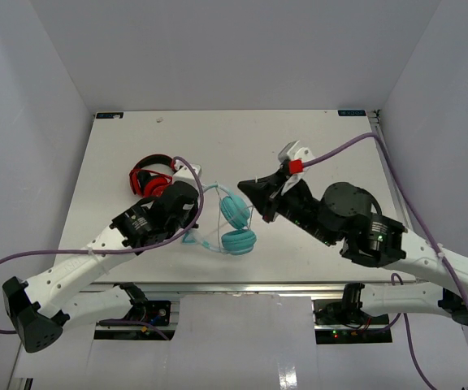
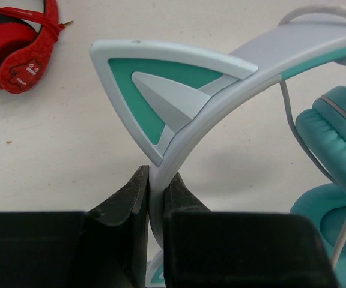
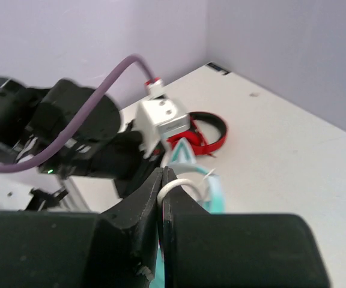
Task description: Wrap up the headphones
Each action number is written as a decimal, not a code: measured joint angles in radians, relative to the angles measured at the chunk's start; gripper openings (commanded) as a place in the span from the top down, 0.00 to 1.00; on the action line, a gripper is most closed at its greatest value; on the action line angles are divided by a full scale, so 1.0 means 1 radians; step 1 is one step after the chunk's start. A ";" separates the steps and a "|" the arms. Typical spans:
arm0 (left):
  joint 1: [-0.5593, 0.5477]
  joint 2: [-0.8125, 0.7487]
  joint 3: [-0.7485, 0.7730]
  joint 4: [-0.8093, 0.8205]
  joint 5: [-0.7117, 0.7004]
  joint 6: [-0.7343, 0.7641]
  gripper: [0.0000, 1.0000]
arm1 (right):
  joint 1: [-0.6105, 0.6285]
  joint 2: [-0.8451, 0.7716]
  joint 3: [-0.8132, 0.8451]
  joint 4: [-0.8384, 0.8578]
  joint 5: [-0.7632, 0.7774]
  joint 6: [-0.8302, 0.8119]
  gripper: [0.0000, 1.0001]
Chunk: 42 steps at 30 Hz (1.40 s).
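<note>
The teal headphones (image 1: 236,222) are held up off the table with both round cups to the right of my left gripper. My left gripper (image 1: 192,201) is shut on their pale band (image 2: 233,84), just below a cat ear (image 2: 155,90); a teal cup (image 2: 335,138) shows at the right of the left wrist view. My right gripper (image 1: 246,188) hovers just above and right of the cups, shut on a loop of the thin white cord (image 3: 182,183). The cord (image 1: 252,213) runs down from it to the cups. A cat ear (image 3: 184,153) shows beyond the right fingers.
Red-and-black headphones (image 1: 151,177) lie behind my left gripper, also in the left wrist view (image 2: 17,54) and right wrist view (image 3: 206,135). Purple cables (image 1: 344,146) arc over both arms. Walls enclose the table on three sides.
</note>
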 measured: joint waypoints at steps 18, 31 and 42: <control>0.002 -0.081 -0.063 0.112 0.409 0.181 1.00 | -0.410 0.136 0.091 -0.104 -0.109 -0.126 0.92; 0.002 -0.171 -0.080 0.159 0.621 0.237 1.00 | -0.527 0.196 0.127 -0.074 -0.372 -0.131 0.92; 0.004 -0.124 -0.087 0.191 0.653 0.263 1.00 | -0.597 0.350 0.297 -0.141 -0.578 -0.114 0.92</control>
